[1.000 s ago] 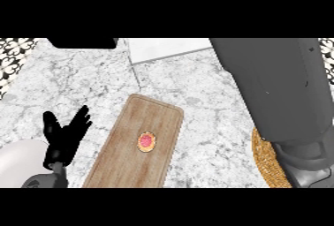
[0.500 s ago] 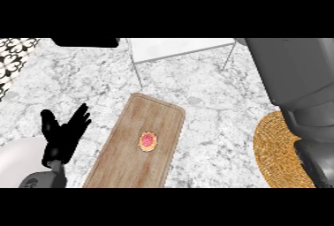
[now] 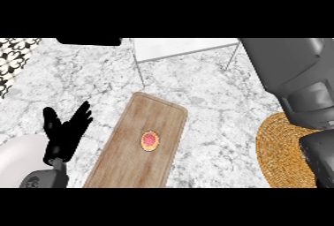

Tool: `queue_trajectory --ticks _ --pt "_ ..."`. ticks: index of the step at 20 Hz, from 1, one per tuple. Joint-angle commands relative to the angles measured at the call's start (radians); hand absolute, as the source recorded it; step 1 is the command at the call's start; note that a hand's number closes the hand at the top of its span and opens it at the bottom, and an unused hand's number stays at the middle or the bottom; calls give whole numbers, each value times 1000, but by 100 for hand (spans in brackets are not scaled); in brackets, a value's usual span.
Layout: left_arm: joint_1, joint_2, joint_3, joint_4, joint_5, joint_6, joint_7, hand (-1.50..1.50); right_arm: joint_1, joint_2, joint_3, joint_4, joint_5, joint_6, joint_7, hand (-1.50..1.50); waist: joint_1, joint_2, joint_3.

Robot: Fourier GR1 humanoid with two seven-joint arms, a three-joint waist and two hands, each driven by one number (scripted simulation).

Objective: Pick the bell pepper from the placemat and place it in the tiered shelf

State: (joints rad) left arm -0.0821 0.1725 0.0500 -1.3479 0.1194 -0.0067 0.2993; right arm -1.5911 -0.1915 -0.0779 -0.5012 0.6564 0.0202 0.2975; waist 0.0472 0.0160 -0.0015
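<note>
Noting no pepper visible; presumed light, waxy, crushable: grasp round its body. Left hand [image 3: 64, 132] spread open; right hand hidden.

The worktop [image 3: 215, 88] looks like polished marble, white with grey veins, smooth and faintly shiny. On it lies a long board [image 3: 130, 150] of pale brown wood, the grain running lengthwise, matt. The small round thing [image 3: 149, 140] on the board has a glossy pink-red face. The placemat [image 3: 277, 150] is woven straw or wicker, golden, rough and ribbed in rings. The tiered shelf [image 3: 176, 46] shows a flat white panel, smooth and matt, on thin legs [image 3: 140, 70] that look like grey metal wire. The left hand [image 3: 62, 132] is matt black, like plastic or rubber. The forearm [image 3: 294, 75] at the right is smooth grey plastic with a dull sheen.
</note>
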Motion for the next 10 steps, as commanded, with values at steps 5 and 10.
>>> queue_trajectory --ticks 5,10 --pt "-5 16 13 25 4 -25 -16 0 -8 17 -20 170 37 -142 -123 150 15 8 0" --pt "6 0 -4 -23 -4 -7 11 0 -15 -38 -46 228 31 -144 -217 150 24 9 0"
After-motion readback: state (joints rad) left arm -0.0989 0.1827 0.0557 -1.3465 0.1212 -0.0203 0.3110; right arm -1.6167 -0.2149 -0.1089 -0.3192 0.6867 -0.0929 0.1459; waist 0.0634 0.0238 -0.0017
